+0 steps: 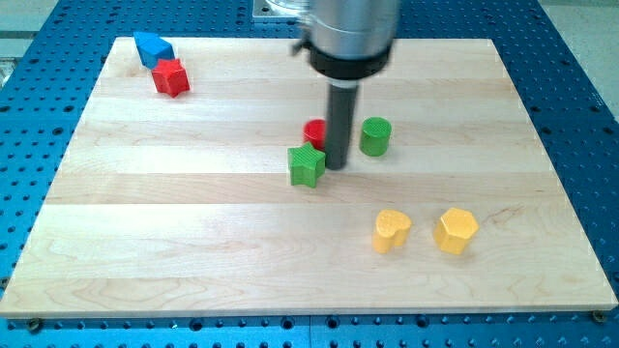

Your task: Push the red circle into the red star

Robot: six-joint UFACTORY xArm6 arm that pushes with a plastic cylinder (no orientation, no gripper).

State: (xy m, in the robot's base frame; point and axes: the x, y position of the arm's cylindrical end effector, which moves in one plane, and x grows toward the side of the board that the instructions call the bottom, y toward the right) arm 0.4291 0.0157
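Note:
The red circle point(313, 132) sits near the board's middle, partly hidden behind my rod. My tip point(336, 165) rests on the board just to the circle's right and slightly toward the view's bottom, touching or nearly touching it. The red star point(171, 77) lies far off at the view's top left, next to a blue block point(152, 47).
A green star point(307, 165) sits right beside my tip on its left. A green cylinder point(375, 136) stands to the tip's right. A yellow heart point(391, 231) and a yellow hexagon point(456, 230) lie at the view's lower right. The wooden board point(193, 242) lies on a blue perforated table.

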